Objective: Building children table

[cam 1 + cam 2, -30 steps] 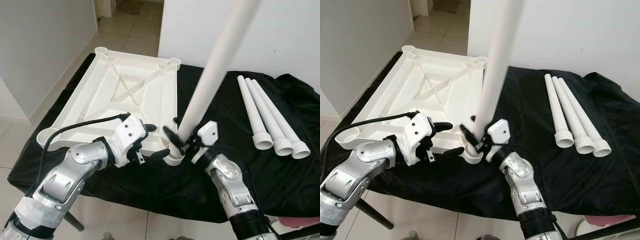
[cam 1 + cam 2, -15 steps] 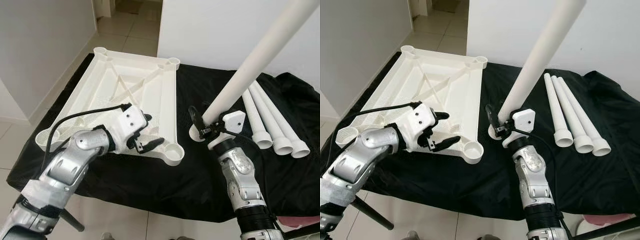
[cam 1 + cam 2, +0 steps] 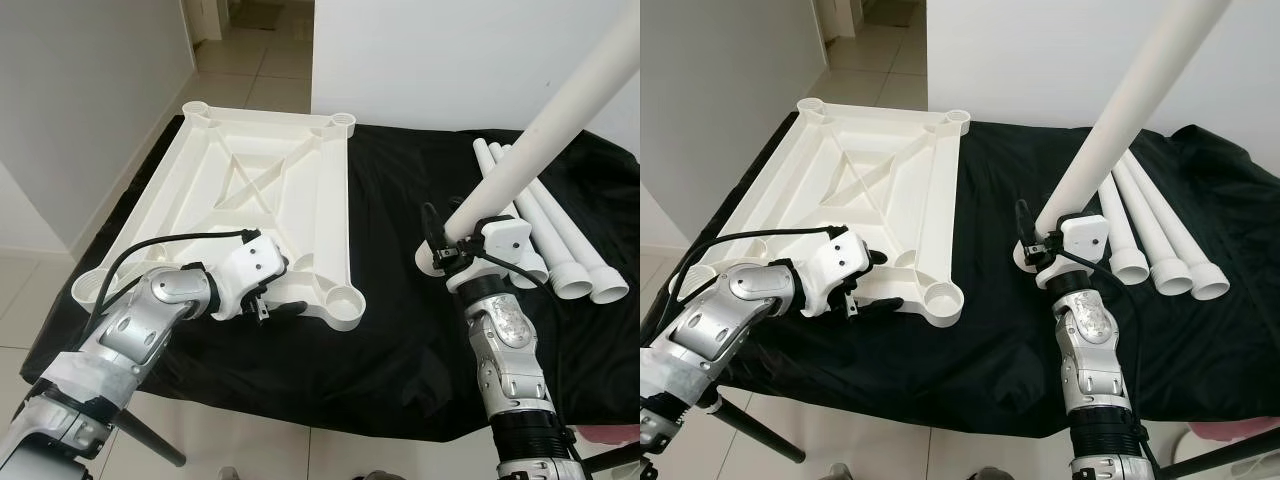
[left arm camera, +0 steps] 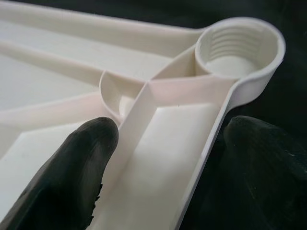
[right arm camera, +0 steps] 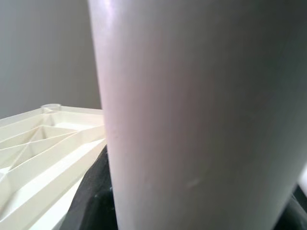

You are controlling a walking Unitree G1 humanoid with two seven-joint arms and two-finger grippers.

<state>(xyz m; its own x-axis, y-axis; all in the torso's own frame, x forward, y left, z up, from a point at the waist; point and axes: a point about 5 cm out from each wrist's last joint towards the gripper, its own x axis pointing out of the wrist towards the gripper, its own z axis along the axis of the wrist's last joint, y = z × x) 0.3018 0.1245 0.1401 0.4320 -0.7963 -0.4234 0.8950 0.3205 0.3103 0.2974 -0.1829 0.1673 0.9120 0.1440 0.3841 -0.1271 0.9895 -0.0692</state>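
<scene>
White plastic tabletop point(image 3: 250, 200), upside down on a black cloth point(image 3: 400, 330), ribbed underside up, a round threaded leg socket at each corner; the near-right socket point(image 3: 343, 299) stands empty. Left gripper point(image 3: 268, 300) at the tabletop's near edge, close to that socket, fingers spread: in the left wrist view one fingertip point(image 4: 81, 158) rests inside the frame against a rib, the other lies outside the rim on the cloth, so the rim sits between them without being squeezed. Right gripper point(image 3: 447, 252) closed around the lower end of a long white table leg point(image 3: 540, 130), just above its plain end; the leg tilts up and away to the right, well apart from the tabletop, that end just above the cloth. Three more white legs point(image 3: 545, 235) lie side by side on the cloth at right, flared ends toward the robot. Tiled floor point(image 3: 250, 60) beyond.
</scene>
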